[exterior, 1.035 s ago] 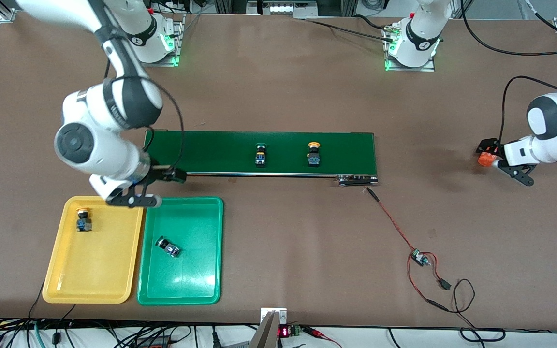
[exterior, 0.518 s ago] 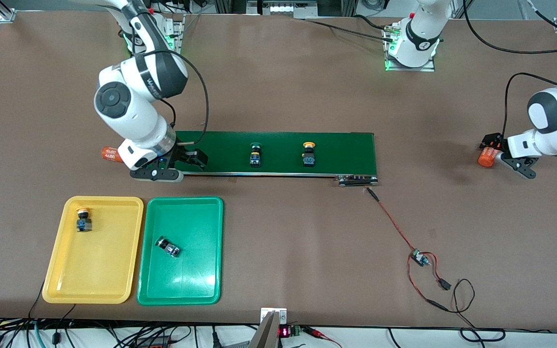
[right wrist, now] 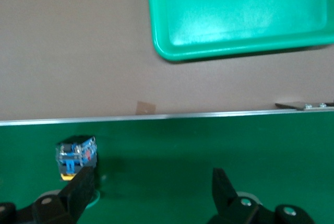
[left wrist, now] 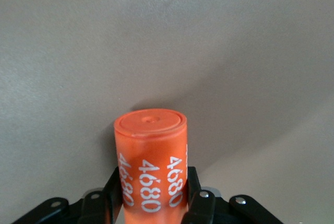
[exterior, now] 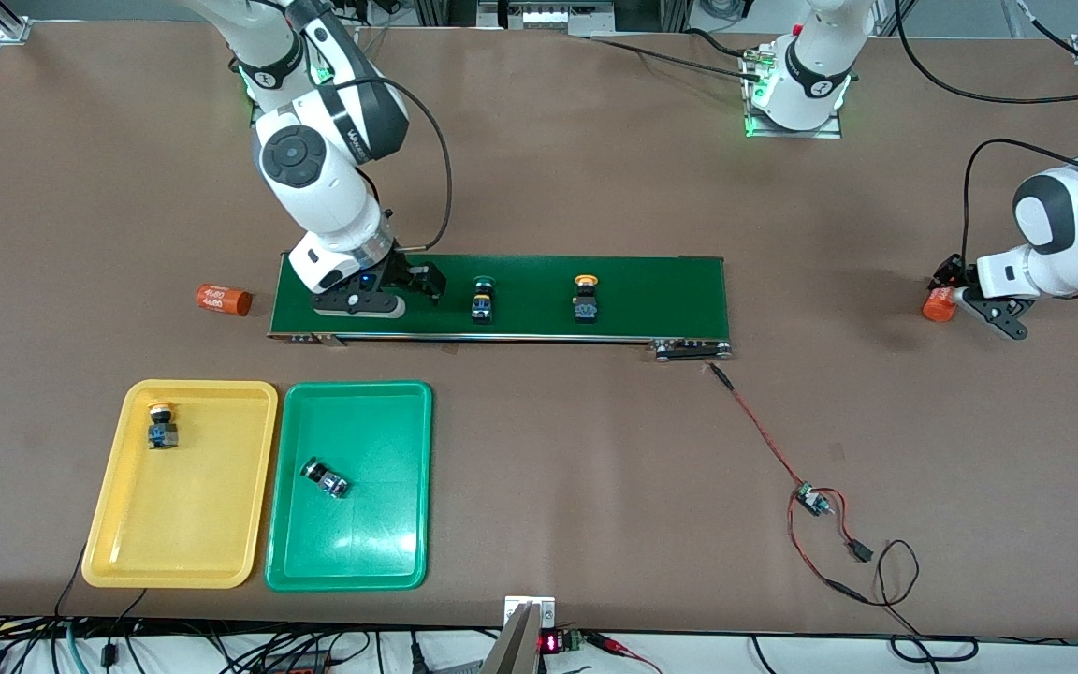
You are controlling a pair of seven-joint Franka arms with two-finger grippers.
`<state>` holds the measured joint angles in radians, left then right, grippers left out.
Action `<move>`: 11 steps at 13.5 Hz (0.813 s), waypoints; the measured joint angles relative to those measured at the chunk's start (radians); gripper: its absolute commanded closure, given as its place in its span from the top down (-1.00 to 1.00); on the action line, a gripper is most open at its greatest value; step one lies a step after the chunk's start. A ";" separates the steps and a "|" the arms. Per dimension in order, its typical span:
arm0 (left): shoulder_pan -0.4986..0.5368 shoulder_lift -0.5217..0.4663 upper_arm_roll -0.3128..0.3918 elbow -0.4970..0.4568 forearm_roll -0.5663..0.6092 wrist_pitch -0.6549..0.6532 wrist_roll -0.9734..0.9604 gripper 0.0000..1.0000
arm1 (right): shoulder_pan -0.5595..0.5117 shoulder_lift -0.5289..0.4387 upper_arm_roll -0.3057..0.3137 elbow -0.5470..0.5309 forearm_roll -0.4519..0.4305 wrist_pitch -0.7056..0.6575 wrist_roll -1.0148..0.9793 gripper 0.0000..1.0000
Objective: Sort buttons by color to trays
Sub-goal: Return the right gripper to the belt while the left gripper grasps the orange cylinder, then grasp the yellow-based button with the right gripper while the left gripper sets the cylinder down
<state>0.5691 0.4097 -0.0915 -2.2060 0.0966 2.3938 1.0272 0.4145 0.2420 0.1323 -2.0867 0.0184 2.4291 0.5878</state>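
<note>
On the conveyor belt [exterior: 595,298], the right arm has swung up from over the yellow tray [exterior: 118,524] and green tray [exterior: 408,524], so the right gripper [exterior: 385,298] now hangs low over the belt's end toward the right arm, fingers spread wide and empty, apparently lining up on the green-capped button [exterior: 481,300] just beside it. The yellow-capped button [exterior: 585,300] stands farther along; both belt buttons have drifted toward that gripper, each lying with its long axis across the belt, cap pointing toward the robots' bases. One yellow-capped button [exterior: 162,426] already lies in the yellow tray, one dark button [exterior: 326,477] in the green. Near the left arm's end, the left gripper [left wrist: 154,203] has just closed on an orange cylinder [left wrist: 151,156].
</note>
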 measured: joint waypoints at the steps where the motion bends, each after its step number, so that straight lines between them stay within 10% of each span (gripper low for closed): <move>1: -0.006 -0.002 -0.002 0.004 0.000 0.003 0.004 -1.00 | 0.004 0.000 0.004 -0.006 -0.018 -0.028 0.003 1.00; 11: -0.250 -0.101 -0.031 0.018 0.001 0.001 0.174 -1.00 | 0.043 0.044 0.042 0.034 -0.107 -0.086 0.208 1.00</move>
<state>0.3188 0.3089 -0.1225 -2.1878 0.0975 2.3951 1.2013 0.4570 0.2863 0.1744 -2.0529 -0.0885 2.3434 0.7954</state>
